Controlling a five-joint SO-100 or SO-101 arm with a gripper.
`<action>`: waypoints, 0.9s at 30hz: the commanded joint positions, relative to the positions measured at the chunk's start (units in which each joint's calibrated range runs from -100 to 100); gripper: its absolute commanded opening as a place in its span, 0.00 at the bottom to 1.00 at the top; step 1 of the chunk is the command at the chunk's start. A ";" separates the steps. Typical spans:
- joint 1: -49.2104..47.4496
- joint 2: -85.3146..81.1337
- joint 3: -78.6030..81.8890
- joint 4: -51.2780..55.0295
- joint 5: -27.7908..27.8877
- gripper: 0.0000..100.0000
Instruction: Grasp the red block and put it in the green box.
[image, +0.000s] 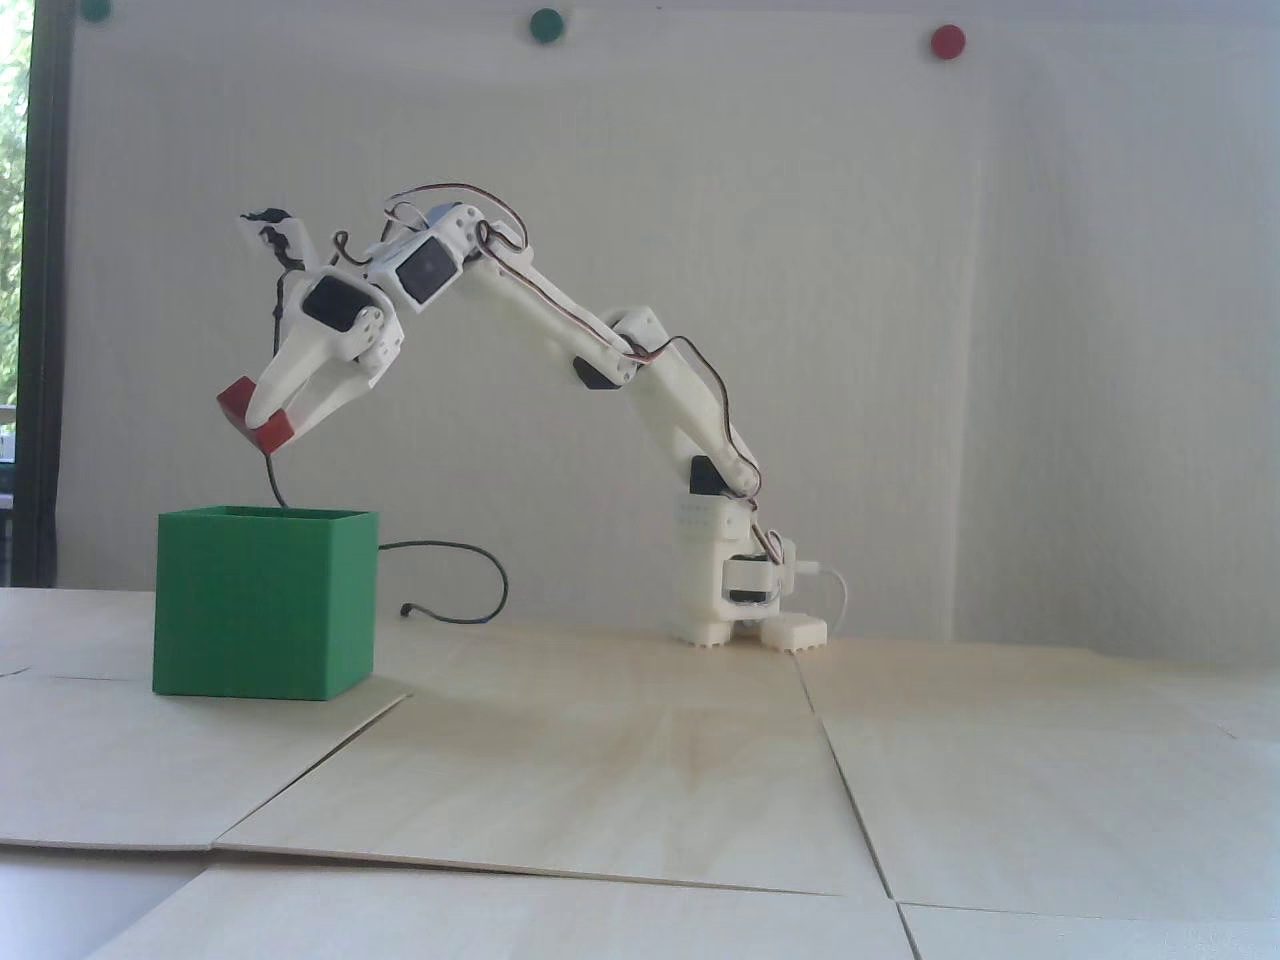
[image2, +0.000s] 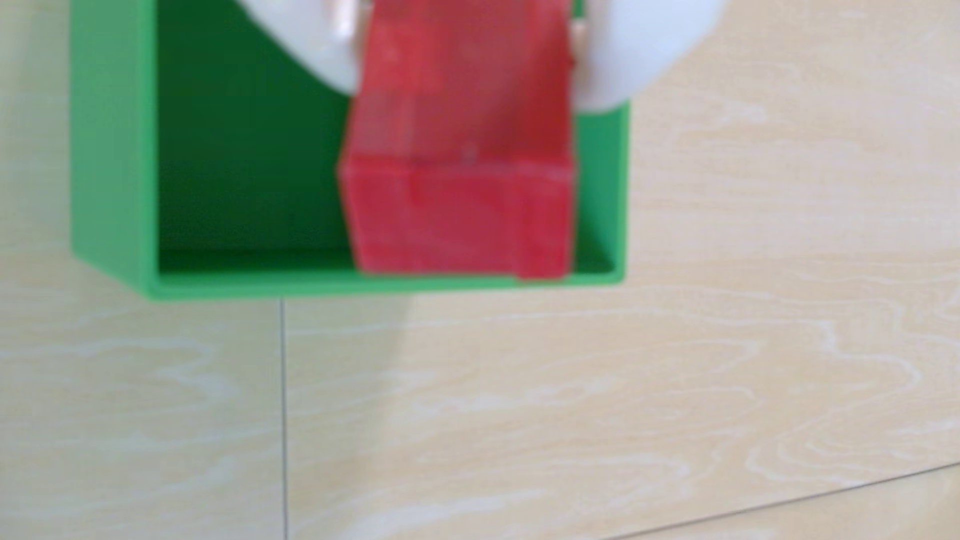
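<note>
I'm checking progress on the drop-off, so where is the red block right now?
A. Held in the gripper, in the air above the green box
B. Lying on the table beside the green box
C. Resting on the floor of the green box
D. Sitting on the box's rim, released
A: in the fixed view the gripper clamps the red block clear above the green box, and the wrist view shows the block between the fingers over the box's opening.
</note>
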 joint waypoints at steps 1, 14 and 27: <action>-0.75 -2.52 -0.97 3.33 1.12 0.02; -2.03 -2.52 -1.06 4.68 3.36 0.03; -2.03 -2.52 -1.06 4.68 3.36 0.17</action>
